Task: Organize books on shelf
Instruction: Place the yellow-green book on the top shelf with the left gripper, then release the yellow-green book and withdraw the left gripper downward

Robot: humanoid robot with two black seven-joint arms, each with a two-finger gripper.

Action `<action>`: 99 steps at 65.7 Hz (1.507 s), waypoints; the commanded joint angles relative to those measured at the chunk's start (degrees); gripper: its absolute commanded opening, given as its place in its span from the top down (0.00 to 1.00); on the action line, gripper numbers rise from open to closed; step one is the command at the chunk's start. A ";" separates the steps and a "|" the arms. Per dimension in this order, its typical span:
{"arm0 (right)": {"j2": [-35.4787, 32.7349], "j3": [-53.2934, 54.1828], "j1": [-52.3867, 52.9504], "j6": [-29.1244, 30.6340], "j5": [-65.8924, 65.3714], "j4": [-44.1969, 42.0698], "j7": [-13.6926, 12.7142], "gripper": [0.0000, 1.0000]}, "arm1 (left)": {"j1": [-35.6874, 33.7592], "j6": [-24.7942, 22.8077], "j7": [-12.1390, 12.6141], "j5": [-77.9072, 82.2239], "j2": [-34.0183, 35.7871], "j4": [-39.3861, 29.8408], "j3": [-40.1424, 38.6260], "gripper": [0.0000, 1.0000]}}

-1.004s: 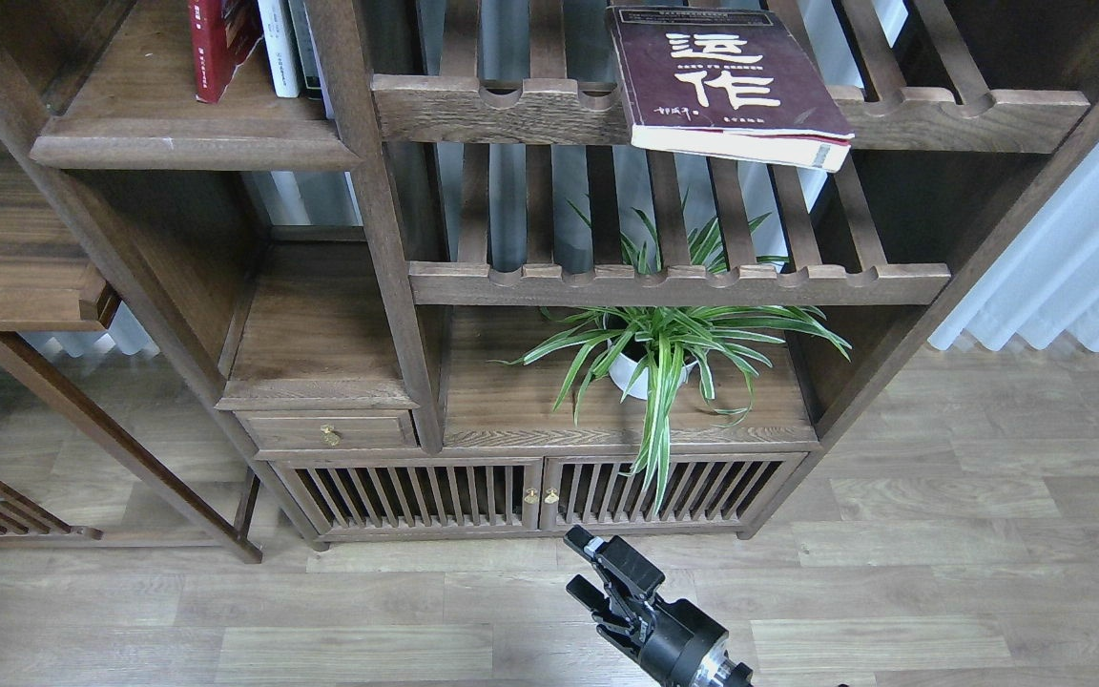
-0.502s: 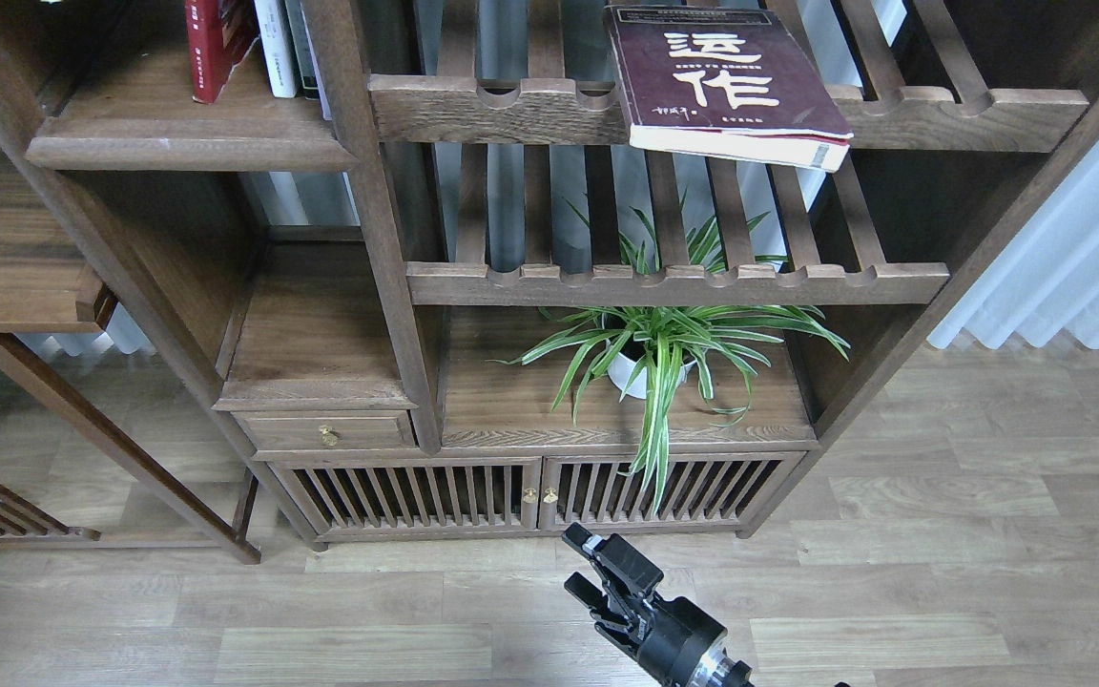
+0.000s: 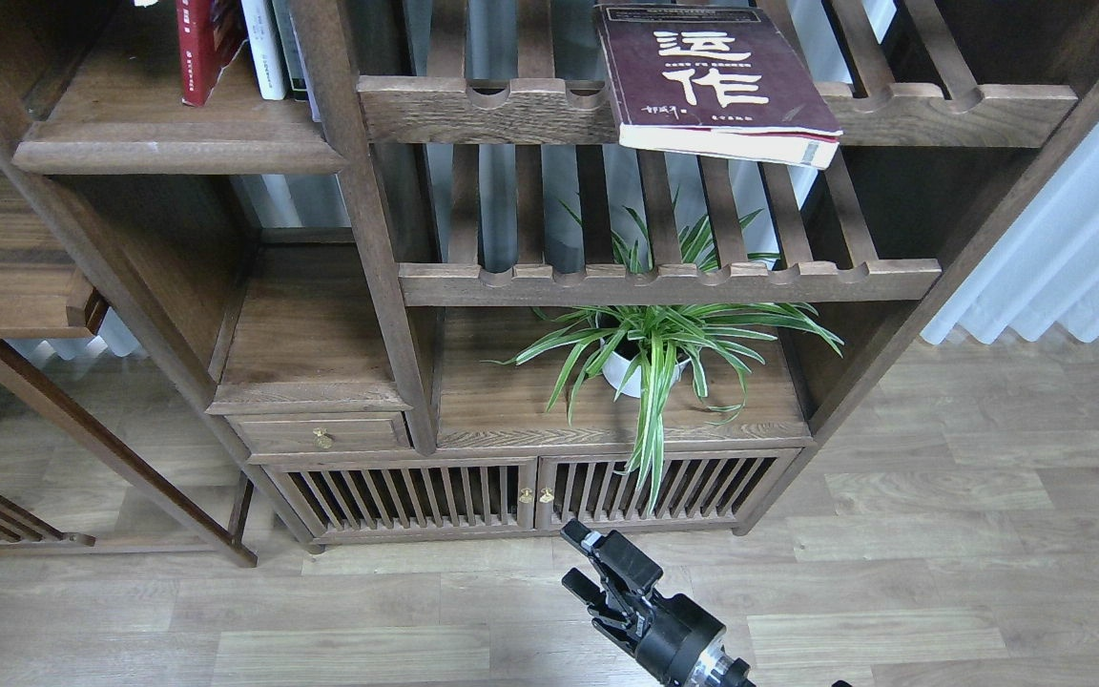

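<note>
1. main change: against the pictures half a second and a second back, the whole bookcase sits slightly lower-left in the head view, while the claw (image 3: 580,563) holds almost the same place at the bottom edge. judgement: the head or body has shifted; no shelved book has been moved.
2. consequence for the task: a grasp has already been made. judgement: the work is at the placing stage.
3. maroon book (image 3: 710,81): far above the claw and a little to its right, lying flat on the upper slatted rack (image 3: 487,100), its near corner overhanging the rail. it is not on the target shelf.
4. shelf (image 3: 177,143): far above the claw and well to its left. a red book (image 3: 201,48) and pale-spined volumes stand upright at its right end. no lime-yellow book can be made out.
5. spider plant (image 3: 659,348): directly above the claw, on the cabinet ledge between claw and rack.
6. claw state: the two fingers stand apart, with nothing between them.
7. arm pose: the right arm enters from the bottom edge, low over the floor (image 3: 941,572), claw pointing up and left toward the cabinet doors. the left arm is not in view.
</note>
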 commanded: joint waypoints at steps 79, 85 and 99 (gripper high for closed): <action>0.00 3.42 -1.15 0.00 0.48 0.00 0.05 0.00 | 1.50 -0.01 -6.48 4.40 -0.89 -0.54 5.24 0.68; 0.00 3.42 -1.15 0.00 0.57 0.00 0.05 0.00 | 1.94 -0.01 -6.39 3.87 -0.71 -1.85 4.63 0.65; 0.00 3.42 -1.06 0.00 0.57 0.00 0.05 0.00 | 2.46 -0.01 -6.12 3.35 0.34 -6.07 1.82 0.60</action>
